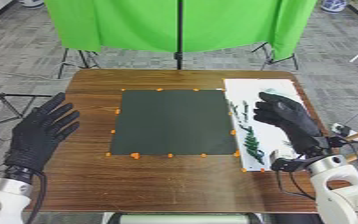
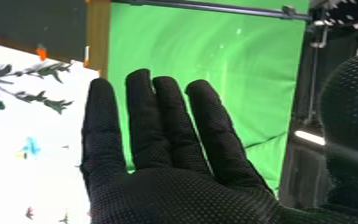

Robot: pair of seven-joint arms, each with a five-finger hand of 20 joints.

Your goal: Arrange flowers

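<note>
the leafy sprigs point(image 1: 252, 144) lie on the white board point(image 1: 239, 87) just left of the right hand point(image 1: 284, 114), whose fingers are straight and slightly spread.

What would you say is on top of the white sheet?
Green leafy sprigs and small coloured bits; what the right hand covers in each view cannot be seen there.

L hand point(image 1: 33, 137) L of dark mat point(image 1: 171, 122); R hand point(image 1: 286, 112) over wht sheet point(image 1: 271, 134).
</note>
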